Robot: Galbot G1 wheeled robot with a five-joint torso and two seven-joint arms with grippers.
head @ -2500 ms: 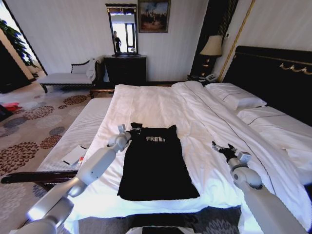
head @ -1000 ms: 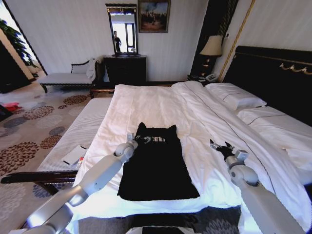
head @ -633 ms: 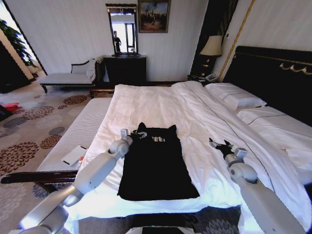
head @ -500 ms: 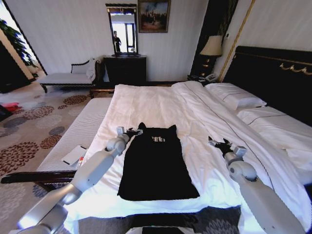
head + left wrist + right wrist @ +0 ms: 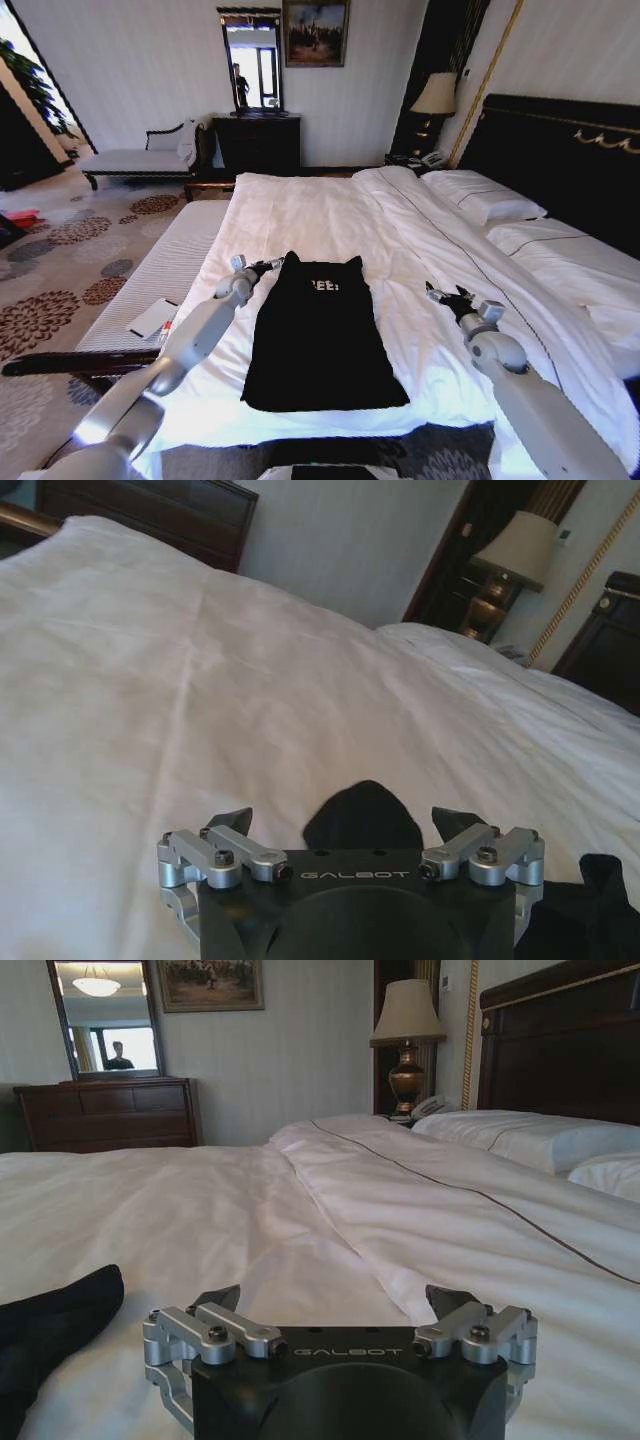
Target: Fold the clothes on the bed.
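Observation:
The clothes (image 5: 320,335), a black T-shirt with white lettering, lie flat as a broad panel on the white bed (image 5: 300,210). My left gripper (image 5: 262,266) hovers open at the shirt's far left corner. In the left wrist view a black point of the shirt (image 5: 365,810) shows just beyond the open left gripper (image 5: 345,818), with nothing held. My right gripper (image 5: 440,296) rests open over the duvet, well right of the shirt. The right wrist view has the right gripper (image 5: 335,1298) empty, the shirt's edge (image 5: 50,1330) off to one side.
Pillows (image 5: 485,195) and a dark headboard (image 5: 560,150) bound the bed on the right. A striped bench (image 5: 165,265) with a paper (image 5: 152,318) runs along the left side. A dresser (image 5: 258,140), chaise (image 5: 140,158) and lamp (image 5: 435,95) stand against the far wall.
The shirt's left shoulder now lies folded inward, covering the first letter. My left gripper drew back from over the lettering to the shirt's left corner. The right gripper edged slightly forward.

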